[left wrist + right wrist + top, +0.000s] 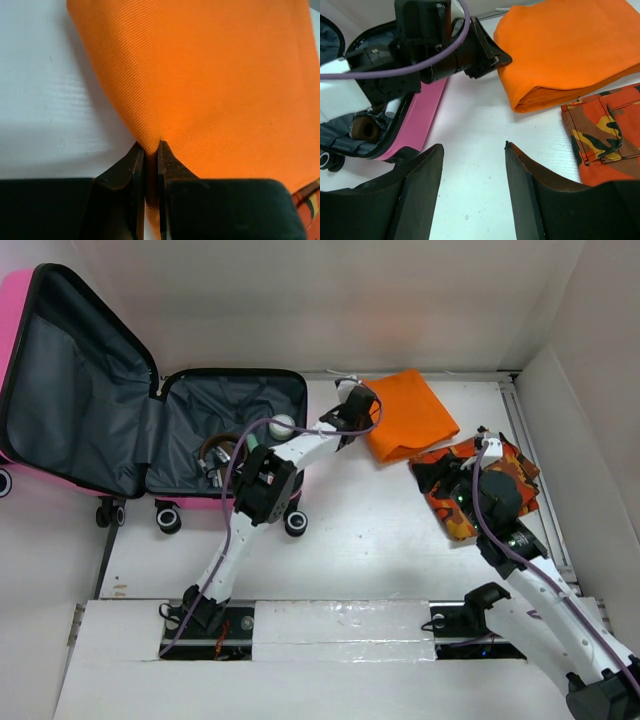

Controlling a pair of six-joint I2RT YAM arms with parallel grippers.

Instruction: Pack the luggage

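Open luggage [85,390] lies at far-left of worktop [370,530], grey lining up, pink shell at edges; white ball [282,425] + other small stuff inside right half. L hand [151,146] is clamped on edge of folded orange cloth [215,85], just right of the case. R hand [473,146] has fingers spread w/ nothing between, over bare worktop beside orange camo garment [602,135].

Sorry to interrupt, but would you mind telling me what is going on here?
The left gripper is shut on the edge of a folded orange cloth lying on the white table beside the open hot-pink hard-shell suitcase. The right gripper is open and empty above the table next to an orange camouflage-print garment. A white ball and other small items already lie in the suitcase.
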